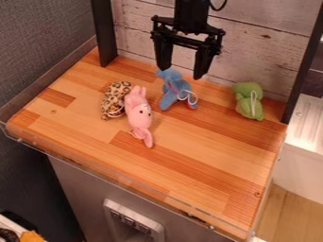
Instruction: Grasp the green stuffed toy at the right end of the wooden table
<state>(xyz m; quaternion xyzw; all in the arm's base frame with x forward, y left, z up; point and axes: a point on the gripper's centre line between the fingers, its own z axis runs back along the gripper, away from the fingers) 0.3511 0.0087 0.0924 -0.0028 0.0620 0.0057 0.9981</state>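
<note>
Blue plush (174, 88) below open gripper (182, 73)

Passable: gap between blue plush elephant (172, 90) and green plush (245, 89). Blocking: pink plush (138, 112), leopard-print plush (114, 101), 2 black posts (104, 33).

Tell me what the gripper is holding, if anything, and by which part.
Nothing is held: the gripper hangs open, its fingers apart, near the blue plush toy.
</note>
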